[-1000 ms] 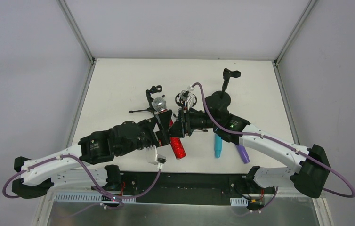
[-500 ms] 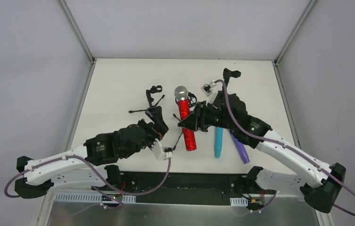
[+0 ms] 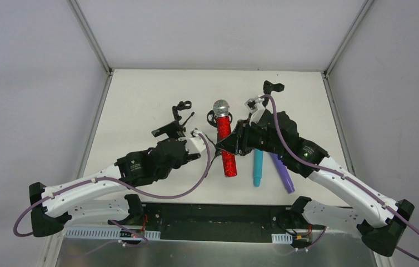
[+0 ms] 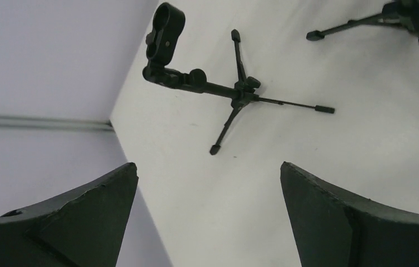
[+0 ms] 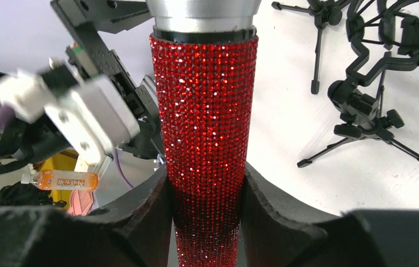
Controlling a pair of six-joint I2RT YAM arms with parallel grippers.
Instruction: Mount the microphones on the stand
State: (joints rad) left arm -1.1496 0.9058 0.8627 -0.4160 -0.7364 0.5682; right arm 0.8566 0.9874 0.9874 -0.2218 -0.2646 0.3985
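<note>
My right gripper (image 3: 224, 146) (image 5: 206, 179) is shut on the body of the red microphone (image 3: 229, 164) (image 5: 204, 100). That microphone is held off the table, its silver mesh head (image 3: 221, 107) pointing to the far side beside the middle stand's ring mount (image 3: 213, 117) (image 5: 396, 33). The cyan microphone (image 3: 258, 167) and the purple microphone (image 3: 284, 178) lie on the table under the right arm. My left gripper (image 3: 175, 137) (image 4: 207, 167) is open and holds nothing. It faces the left tripod stand (image 3: 180, 115) (image 4: 240, 92), whose clip (image 4: 165, 25) is bare.
A third stand (image 3: 268, 94) with a black clip rises at the back right. The table's left edge (image 4: 119, 133) runs close to the left gripper. The left arm's wrist camera (image 5: 79, 111) sits just left of the red microphone.
The right gripper carried the red microphone toward the back, next to the middle stand. The left arm drew away from the microphone and swung left toward the left tripod stand.
</note>
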